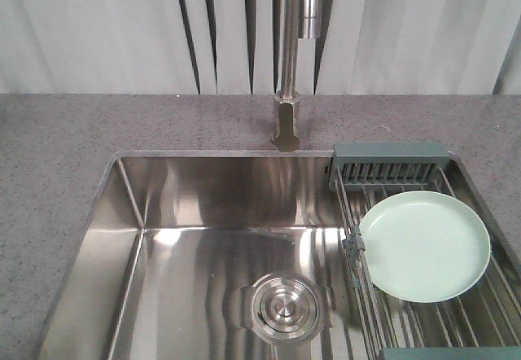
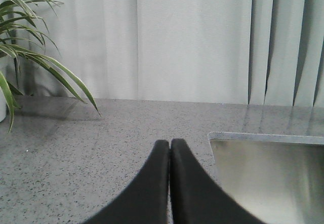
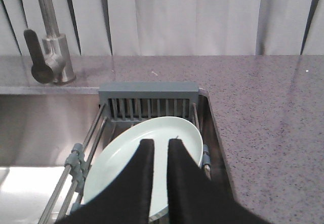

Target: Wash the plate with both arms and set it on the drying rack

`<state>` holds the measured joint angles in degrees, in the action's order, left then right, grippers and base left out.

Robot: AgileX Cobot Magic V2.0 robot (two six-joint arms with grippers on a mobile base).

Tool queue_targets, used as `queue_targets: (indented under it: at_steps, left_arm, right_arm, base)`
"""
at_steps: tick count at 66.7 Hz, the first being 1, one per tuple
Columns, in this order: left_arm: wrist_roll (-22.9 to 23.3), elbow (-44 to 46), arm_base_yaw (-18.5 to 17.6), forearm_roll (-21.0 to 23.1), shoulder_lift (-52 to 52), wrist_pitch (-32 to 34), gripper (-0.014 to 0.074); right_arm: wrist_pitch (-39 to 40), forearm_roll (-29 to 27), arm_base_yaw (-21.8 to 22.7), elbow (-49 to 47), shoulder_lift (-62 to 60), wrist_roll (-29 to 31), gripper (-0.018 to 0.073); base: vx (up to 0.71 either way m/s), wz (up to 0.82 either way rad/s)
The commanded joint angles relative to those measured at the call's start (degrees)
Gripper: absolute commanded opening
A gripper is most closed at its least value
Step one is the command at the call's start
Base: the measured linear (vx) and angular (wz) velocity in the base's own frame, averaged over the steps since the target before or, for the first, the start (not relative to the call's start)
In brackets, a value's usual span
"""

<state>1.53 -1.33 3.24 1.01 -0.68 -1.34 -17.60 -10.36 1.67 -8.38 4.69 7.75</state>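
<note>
We see the plate (image 1: pixel 424 247) lying flat on the steel rods of the drying rack (image 1: pixel 389 163), which spans the right end of the sink (image 1: pixel 212 238), just in front of the slotted grey-green caddy. The basin looks dry to us and no water runs from the faucet (image 1: pixel 290 59), so we cannot tell from this alone whether the washing is done or not yet started; we read the moment either as the very start, before pick-up, or as the finish, with the plate already parked. Our right tool (image 3: pixel 161 148) hovers short of the plate, on its near side, its two black fingers (image 3: pixel 144 173) parted by a narrow gap and holding nothing. Our left tool (image 2: pixel 169 145) hangs over the grey desk (image 2: pixel 101 148) to the left of the sink, fingers pressed together and empty. If washing remains, the next move, in our judgement, calls for the right tool to drop to the plate's low rim and pinch it, a shallow glossy edge that may slip, then carry it under the faucet, with the left arm coming in over the basin.
</note>
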Motion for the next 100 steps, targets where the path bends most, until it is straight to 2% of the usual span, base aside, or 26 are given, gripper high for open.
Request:
queue_targets:
  at_steps: [1, 15, 23, 33, 50, 55, 58, 65, 68, 83, 94, 100]
  left_arm:
    - [0.0, 1.6, -0.2, 0.5, -0.8, 4.5, -0.0007]
    - [0.0, 1.6, -0.2, 0.5, -0.8, 4.5, -0.0007]
    - [0.0, 1.6, -0.2, 0.5, -0.8, 4.5, -0.0007]
    - [0.0, 1.6, -0.2, 0.5, -0.8, 4.5, -0.0007]
    - [0.0, 1.6, -0.2, 0.5, -0.8, 4.5, -0.0007]
    - [0.0, 1.6, -0.2, 0.5, -0.8, 4.5, -0.0007]
    - [0.0, 1.6, -0.2, 0.5, -0.8, 4.5, -0.0007]
    - [0.0, 1.6, -0.2, 0.5, -0.8, 4.5, -0.0007]
    - [0.0, 1.6, -0.2, 0.5, -0.8, 4.5, -0.0007]
    - [0.0, 1.6, -0.2, 0.5, -0.8, 4.5, -0.0007]
    - [0.0, 1.6, -0.2, 0.5, -0.8, 4.5, -0.0007]
    - [0.0, 1.6, -0.2, 0.5, -0.8, 4.5, -0.0007]
  right_arm:
    - [7.5, -2.5, 0.8, 1.9, -2.9, -0.1, -0.0014]
    - [16.0, -2.0, 0.7, 7.8, -5.6, 4.2, -0.0008]
    - [20.0, -2.0, -1.1, 10.2, -5.6, 4.2, -0.0008]
    - [18.7, -1.4, -1.4, 10.2, -5.6, 6.1, -0.0008]
    - [18.6, -1.3, -1.4, 10.2, -5.6, 6.0, -0.0008]
    - [18.2, 1.1, -1.4, 10.2, -5.6, 4.8, -0.0008]
    - [18.2, 5.0, -1.4, 10.2, -5.6, 2.1, -0.0008]
    - [18.2, 15.0, -1.4, 10.2, -5.6, -8.4, -0.0008]
    - [18.2, 16.5, -1.4, 10.2, -5.6, -11.2, -0.0008]
    - [18.2, 16.7, -1.4, 10.2, -5.6, -11.4, -0.0008]
    - [18.2, 13.8, -1.4, 10.2, -5.6, -7.2, -0.0008]
    - [18.2, 13.6, -1.4, 10.2, -5.6, -6.9, -0.0008]
  base:
    - [0.0, 0.0]
    - [0.0, 0.0]
    - [0.0, 0.0]
    - [0.0, 0.0]
    - [0.0, 0.0]
    - [0.0, 0.0]
    - [0.0, 0.0]
    - [0.0, 0.0]
    - [0.0, 0.0]
    - [0.0, 0.0]
    - [0.0, 0.0]
    - [0.0, 0.0]
